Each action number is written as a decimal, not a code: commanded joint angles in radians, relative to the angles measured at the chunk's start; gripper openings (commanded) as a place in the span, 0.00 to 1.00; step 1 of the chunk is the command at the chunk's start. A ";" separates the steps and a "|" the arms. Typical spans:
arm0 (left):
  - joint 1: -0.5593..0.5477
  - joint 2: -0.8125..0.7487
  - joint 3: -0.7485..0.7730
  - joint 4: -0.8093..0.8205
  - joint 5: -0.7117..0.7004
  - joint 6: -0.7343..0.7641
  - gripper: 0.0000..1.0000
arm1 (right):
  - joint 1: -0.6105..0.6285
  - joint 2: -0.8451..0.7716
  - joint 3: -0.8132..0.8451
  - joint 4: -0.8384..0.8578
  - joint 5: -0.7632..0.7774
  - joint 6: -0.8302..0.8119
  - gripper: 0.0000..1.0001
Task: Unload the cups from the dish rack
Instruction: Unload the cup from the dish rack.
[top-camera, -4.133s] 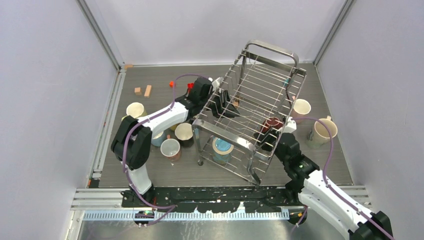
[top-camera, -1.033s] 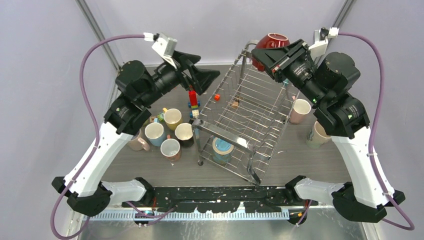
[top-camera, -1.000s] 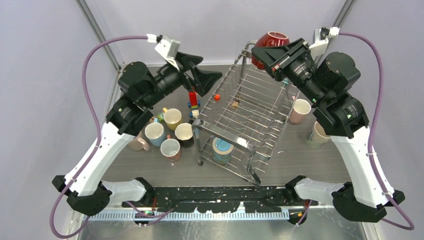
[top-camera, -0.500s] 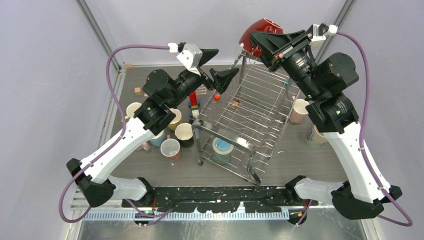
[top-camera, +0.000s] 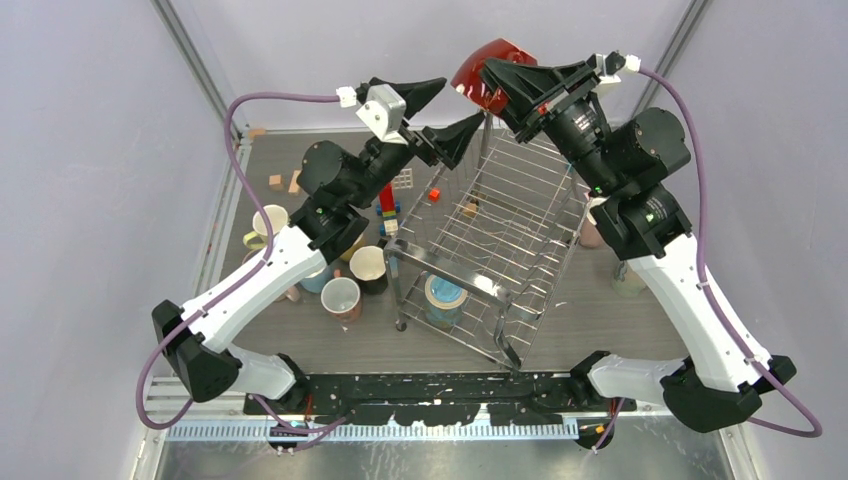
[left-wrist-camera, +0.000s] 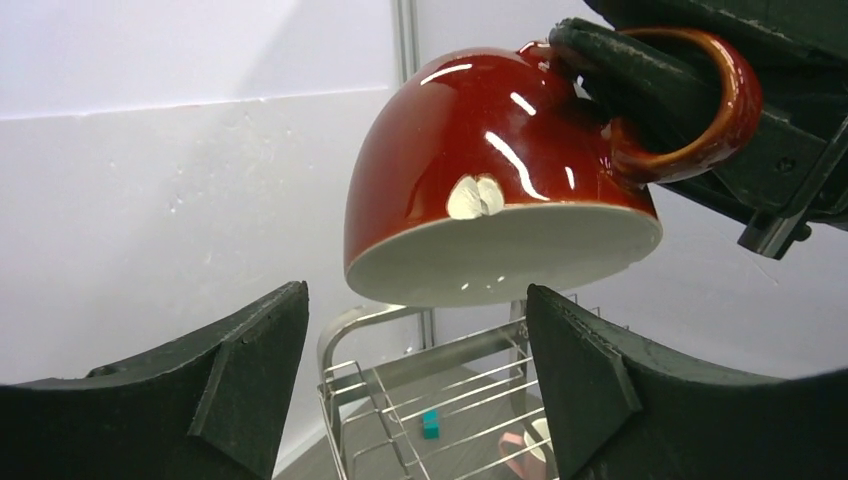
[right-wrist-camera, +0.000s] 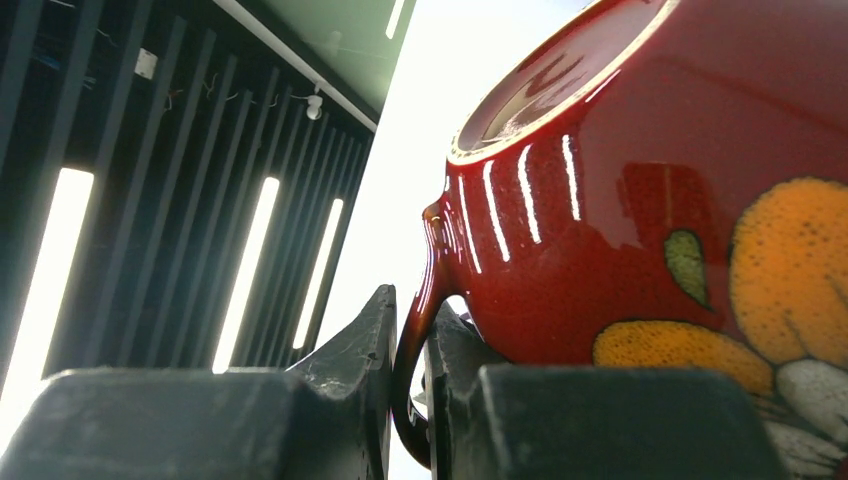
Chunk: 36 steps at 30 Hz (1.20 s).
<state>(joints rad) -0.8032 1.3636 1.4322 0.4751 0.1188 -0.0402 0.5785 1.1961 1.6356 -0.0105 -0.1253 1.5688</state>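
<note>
Dark red mug (top-camera: 489, 68) (left-wrist-camera: 480, 190) (right-wrist-camera: 640, 200) is held high in the air above the far end of the dish rack (top-camera: 440, 264), close to the back wall. It is tipped mouth-down. Its cream inside is seen from the L wrist view, w/ a pale chip-like mark near the rim. An orange & white painted motif is seen on its side in the R wrist view. The handle is pinched by the R gripper (top-camera: 505, 82) (right-wrist-camera: 410, 380), whose jaws are clamped tight on the handle loop.

The L gripper (top-camera: 462, 98) (left-wrist-camera: 415, 400) is raised just beside & below the mug. Its jaws are spread wide w/ nothing between them, and the mug is not touched by it.

The rack, a silver wire basket, is set skewed on the dark table (top-camera: 585, 325), centre-right. A blue-and-tan banded mug (top-camera: 443, 298) is seen through the wires at the near end. A small red block (top-camera: 433, 194) lies toward the far end.

Left of the rack, a cluster of mugs is stood on the table:
- cream mug (top-camera: 270, 220)
- dark mug w/ cream inside (top-camera: 368, 263)
- brownish-pink mug (top-camera: 340, 296)
- others partly hidden under the L arm

Right of the rack, a pink mug (top-camera: 588, 236) is mostly hidden behind the R arm.

A red-and-blue block stack (top-camera: 385, 205) is stood just beside the rack's left side. Two wooden blocks (top-camera: 285, 183) lie near the table's far-left corner.
</note>
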 joint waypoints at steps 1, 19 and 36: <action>-0.004 -0.001 0.037 0.138 -0.006 0.049 0.79 | 0.011 -0.052 0.011 0.201 -0.007 0.047 0.01; 0.006 0.009 -0.003 0.248 0.202 0.073 0.51 | 0.013 -0.106 -0.064 0.250 -0.075 0.131 0.01; 0.016 0.051 -0.004 0.276 0.099 0.045 0.53 | 0.024 -0.120 -0.072 0.271 -0.085 0.147 0.01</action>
<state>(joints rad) -0.7963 1.4067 1.4300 0.6922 0.2493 0.0174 0.5938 1.1255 1.5402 0.0711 -0.1860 1.7031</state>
